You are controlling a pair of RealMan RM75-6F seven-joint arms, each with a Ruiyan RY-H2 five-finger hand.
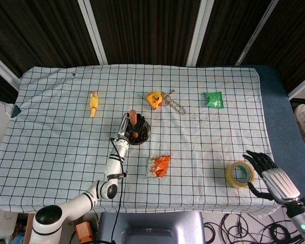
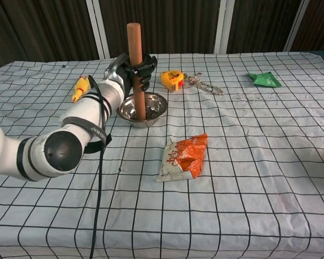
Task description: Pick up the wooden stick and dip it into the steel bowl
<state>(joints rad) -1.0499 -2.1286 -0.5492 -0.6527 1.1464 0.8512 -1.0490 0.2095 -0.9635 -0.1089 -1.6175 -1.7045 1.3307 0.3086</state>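
My left hand (image 2: 134, 72) grips the wooden stick (image 2: 135, 51), a reddish-brown rod held upright. Its lower end stands inside the steel bowl (image 2: 156, 108) at mid-table. In the head view the stick (image 1: 133, 117) pokes up over the bowl (image 1: 144, 133), with the left hand (image 1: 129, 126) partly covering the bowl. My right hand (image 1: 270, 172) hangs open at the table's front right edge, beside a roll of tape, holding nothing. The chest view does not show the right hand.
An orange snack packet (image 2: 184, 155) lies in front of the bowl. A yellow tape measure (image 2: 172, 80) with a chain sits behind it. A yellow rubber chicken (image 2: 79, 88) lies to the left, a green packet (image 2: 265, 80) at far right, a tape roll (image 1: 238, 174) near the right hand.
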